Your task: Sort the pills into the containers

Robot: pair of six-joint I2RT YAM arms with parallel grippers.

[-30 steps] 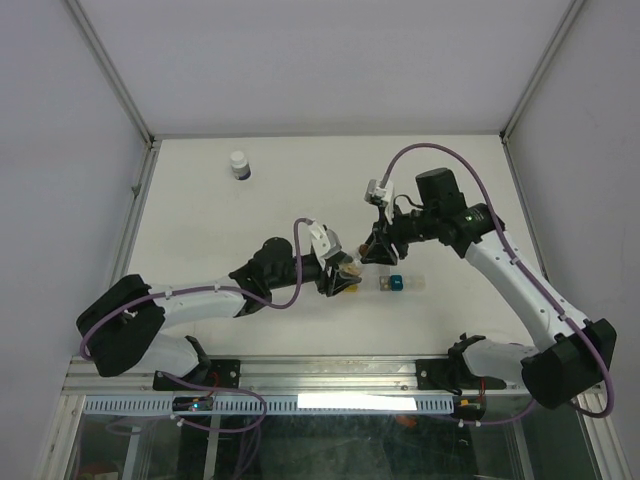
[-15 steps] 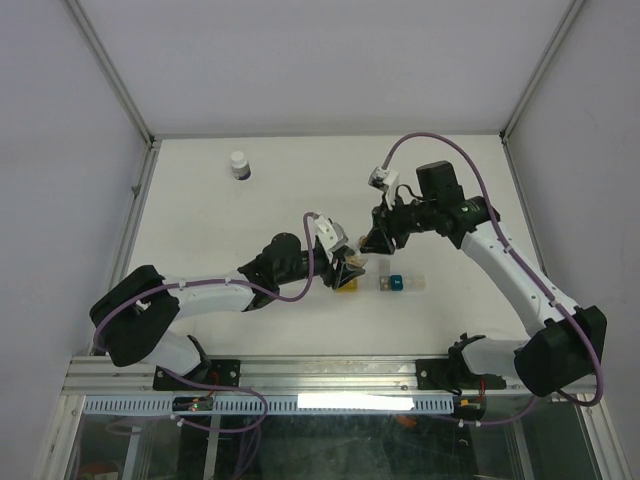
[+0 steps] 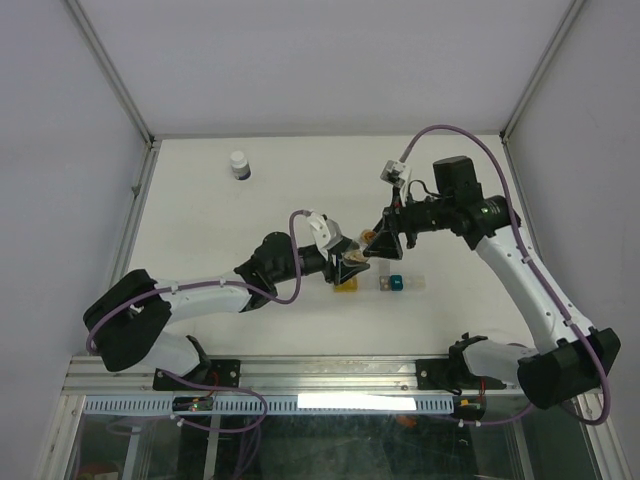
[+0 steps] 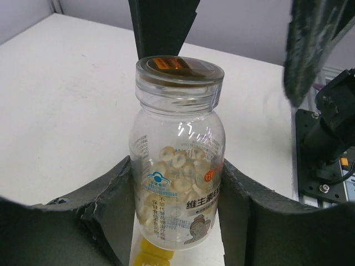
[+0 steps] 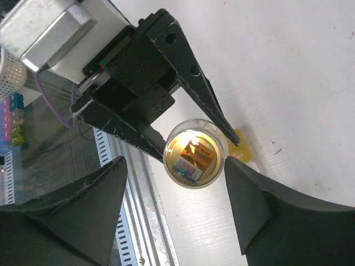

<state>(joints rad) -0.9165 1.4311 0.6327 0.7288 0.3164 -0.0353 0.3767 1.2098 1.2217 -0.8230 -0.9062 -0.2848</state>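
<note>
My right gripper [image 3: 374,243] lets go! A second ago its jaws were narrow around the cap [image 5: 194,153]. Now they stand wide, one finger on each side of it with a clear gap, touching nothing. The cap sits on the bottle [image 4: 178,194], so I judge that was one twist done and a re-grip is coming, not the lid off.

My left gripper [image 3: 348,266] hasn't budged its hold. It's clamped on the bottle's body, keeping it upright, with the pills [image 4: 176,165] piled inside.

And the containers? The yellow box [image 3: 346,284] lies on the table [image 3: 250,220] right under the bottle, its edge peeking out below in the left wrist view. The teal box [image 3: 396,283] sits just beside it, nearer my right arm. No pills in either that I can see, so the sorting hasn't begun. The bottle must be opened first, and I need the left hold firm when the right one bites again.
</note>
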